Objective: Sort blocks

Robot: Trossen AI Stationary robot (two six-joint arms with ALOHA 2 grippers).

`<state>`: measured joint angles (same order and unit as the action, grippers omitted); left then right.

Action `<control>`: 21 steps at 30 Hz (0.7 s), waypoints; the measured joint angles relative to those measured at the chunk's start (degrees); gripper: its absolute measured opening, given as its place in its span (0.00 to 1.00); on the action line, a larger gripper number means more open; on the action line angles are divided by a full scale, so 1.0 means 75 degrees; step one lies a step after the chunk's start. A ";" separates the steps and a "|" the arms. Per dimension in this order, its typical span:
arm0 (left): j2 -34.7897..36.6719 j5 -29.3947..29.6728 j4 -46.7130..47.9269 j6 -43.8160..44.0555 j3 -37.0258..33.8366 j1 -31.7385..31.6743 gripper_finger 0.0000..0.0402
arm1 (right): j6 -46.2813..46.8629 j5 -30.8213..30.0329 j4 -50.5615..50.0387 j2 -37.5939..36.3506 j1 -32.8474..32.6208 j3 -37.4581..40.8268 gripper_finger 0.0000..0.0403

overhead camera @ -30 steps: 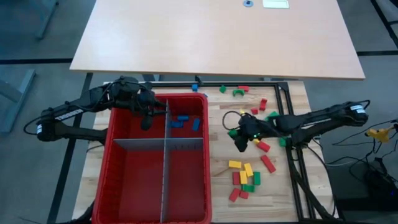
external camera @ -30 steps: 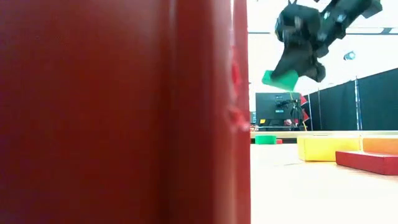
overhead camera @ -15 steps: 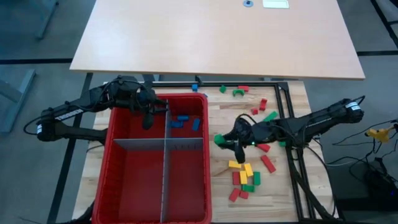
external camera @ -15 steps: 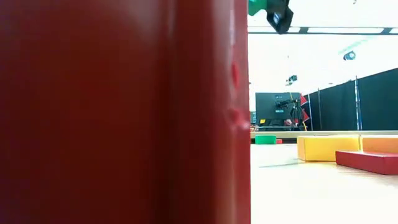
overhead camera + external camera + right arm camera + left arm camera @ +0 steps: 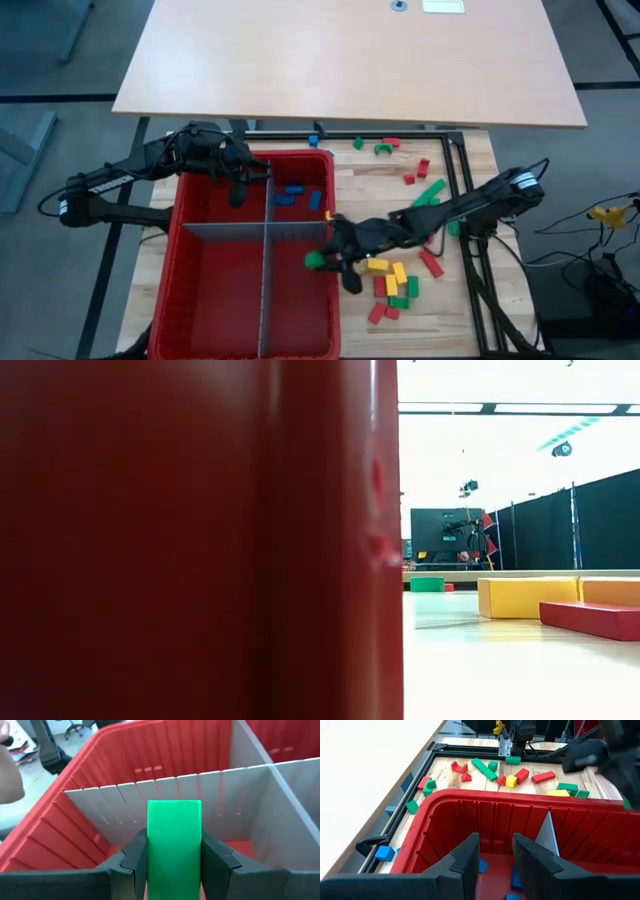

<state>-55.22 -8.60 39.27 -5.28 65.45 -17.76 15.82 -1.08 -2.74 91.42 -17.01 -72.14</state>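
Your right end effector pinches a green block between its two fingers, the block standing upright and filling the gap. It hangs over the near right rim of the red bin, with the grey slotted dividers just ahead of it and the empty lower-right compartment beneath. Behind that end effector, on the wooden worktop, you have a cluster of yellow, red and green blocks lying just beside it, and more red and green blocks scattered farther back along the arm. Your left end effector hovers over the bin's far left compartment, its fingers spread a little apart and holding nothing. To that end effector's side, across the divider, a few blue blocks lie in the far right compartment. One more blue block sits outside the bin on the frame beyond its far rim.
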 joint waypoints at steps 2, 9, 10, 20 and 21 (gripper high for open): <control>0.0000 0.0000 0.0006 0.0000 0.0000 0.0000 0.27 | -0.0064 0.0009 -0.0032 0.0270 0.0011 -0.0196 0.29; 0.0000 0.0000 0.0023 0.0003 0.0000 0.0000 0.26 | -0.0212 -0.0055 0.0001 0.0482 0.0025 -0.0382 0.43; 0.0000 -0.0003 0.0026 0.0003 0.0000 0.0000 0.26 | -0.0210 -0.0055 0.0007 0.0474 0.0034 -0.0382 0.46; 0.0000 -0.0003 0.0017 0.0005 0.0000 0.0000 0.27 | -0.0549 -0.0930 -0.0895 0.0148 0.0212 -0.0387 0.58; 0.0000 -0.0003 0.0015 0.0006 0.0000 -0.0003 0.27 | -0.0647 -0.1262 -0.1250 0.0041 0.0245 -0.0387 0.58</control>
<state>-55.22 -8.62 39.38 -5.24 65.45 -17.78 10.97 -10.55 -12.12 91.73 -15.17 -75.05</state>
